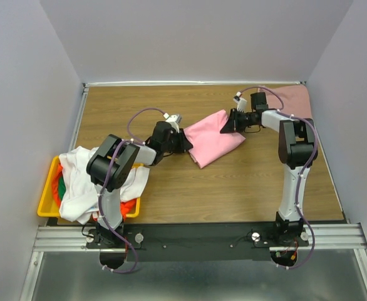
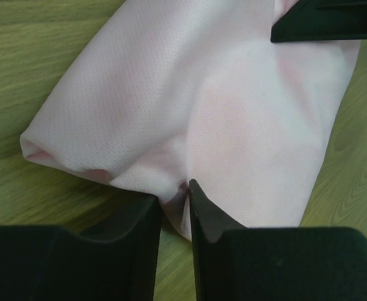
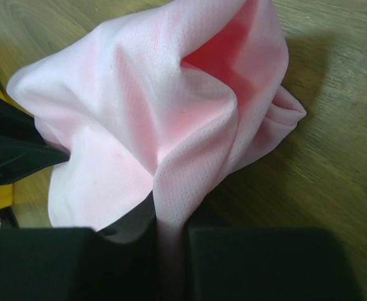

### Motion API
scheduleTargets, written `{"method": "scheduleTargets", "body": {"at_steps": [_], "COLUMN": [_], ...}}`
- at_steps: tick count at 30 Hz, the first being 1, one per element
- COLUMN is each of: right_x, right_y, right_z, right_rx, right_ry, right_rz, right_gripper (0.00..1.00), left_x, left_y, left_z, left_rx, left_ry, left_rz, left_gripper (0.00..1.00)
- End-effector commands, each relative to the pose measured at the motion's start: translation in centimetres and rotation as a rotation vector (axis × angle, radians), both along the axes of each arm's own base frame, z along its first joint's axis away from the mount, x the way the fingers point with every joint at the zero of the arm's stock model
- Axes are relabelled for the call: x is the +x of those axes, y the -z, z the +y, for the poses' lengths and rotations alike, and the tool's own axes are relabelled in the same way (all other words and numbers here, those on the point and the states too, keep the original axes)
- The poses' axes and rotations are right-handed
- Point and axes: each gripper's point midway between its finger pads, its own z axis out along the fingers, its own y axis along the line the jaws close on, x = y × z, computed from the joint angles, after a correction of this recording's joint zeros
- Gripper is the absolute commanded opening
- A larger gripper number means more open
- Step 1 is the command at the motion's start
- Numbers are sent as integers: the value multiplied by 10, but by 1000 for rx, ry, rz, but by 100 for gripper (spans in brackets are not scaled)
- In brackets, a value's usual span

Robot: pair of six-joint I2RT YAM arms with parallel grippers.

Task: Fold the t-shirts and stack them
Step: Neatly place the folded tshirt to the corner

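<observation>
- table (image 1: 190, 194): wooden top, carries both arms at the near edge and all the clothes.
- bright pink t-shirt (image 1: 210, 139): lies on the table a little beyond the middle, stretched in a slanted band between the two grippers. Touches both of them, one at each end. Shows a fine mesh weave, paler on the outside and deeper pink inside the open fold. Makes soft ridges and a rounded, bunched corner on the wood, so not flat.
- white t-shirt (image 1: 77, 182): hangs crumpled over the heap at the near left, behind the left arm, well apart from both grippers.
- yellow bin (image 1: 46, 204): stands at the near left edge of the table and holds the heap.
- dusty rose t-shirt (image 1: 293, 99): lies flat in the far right corner, partly hidden behind the right arm, not between any fingers.
- right gripper (image 3: 170, 226): pinches a raised fold at the far right end of the bright pink t-shirt; jaws narrow, with cloth running down between them.
- left gripper (image 2: 174, 194): grips the near left edge of the same shirt low over the wood; jaws narrow, with a thin lip of cloth caught at the tips.
- orange t-shirt (image 1: 128, 207): peeps out under the white one, at the right end of the bin.
- green t-shirt (image 1: 60, 182): shows only as a small patch inside the bin.
</observation>
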Motion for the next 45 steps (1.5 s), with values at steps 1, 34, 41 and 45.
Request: {"method": "scheduleTargets", "body": {"at_steps": [1, 34, 41, 45], "right_x": [-14, 98, 116, 120], "right_y": [6, -115, -162, -187], "right_z": [3, -183, -205, -218], "right_rx": [-15, -781, -787, -786], "right_ry": [-9, 379, 436, 476], "right_rz": [45, -279, -358, -397], "right_gripper": [7, 0, 0, 0], "left_x": [-3, -21, -22, -25], "left_y": [2, -53, -35, -27], "left_z": [-2, 40, 42, 42], "left_rx": [17, 36, 54, 56], "left_ry": [10, -22, -27, -22], "left_rz": [5, -97, -61, -44], "left_gripper": [41, 63, 63, 63]}}
